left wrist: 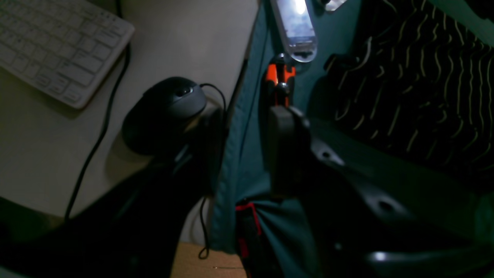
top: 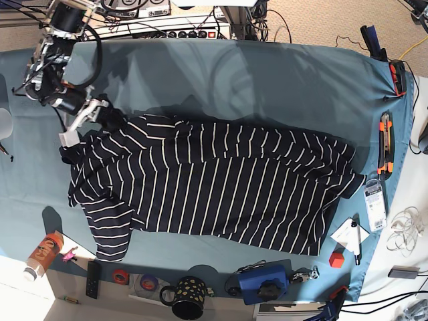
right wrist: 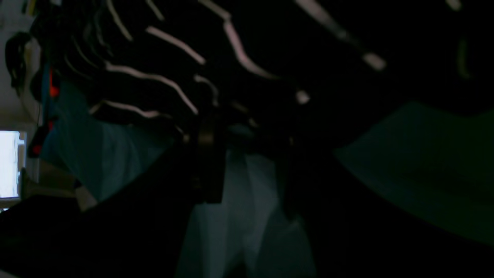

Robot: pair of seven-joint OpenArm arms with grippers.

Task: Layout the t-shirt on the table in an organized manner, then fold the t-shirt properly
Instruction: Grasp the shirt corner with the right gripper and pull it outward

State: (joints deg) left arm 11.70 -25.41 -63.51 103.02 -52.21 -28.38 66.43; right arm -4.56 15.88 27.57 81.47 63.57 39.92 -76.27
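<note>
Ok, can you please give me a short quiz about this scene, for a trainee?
1. True or false: the shirt lies crumpled in a ball at one corner of the table.
2. In the base view, what stands by the table's lower edge? A. a mug B. a kettle C. a laptop
3. Fill in: the shirt is dark with thin ___ stripes.

Key: 1 false, it lies spread across the table; 2 A; 3 white.
</note>
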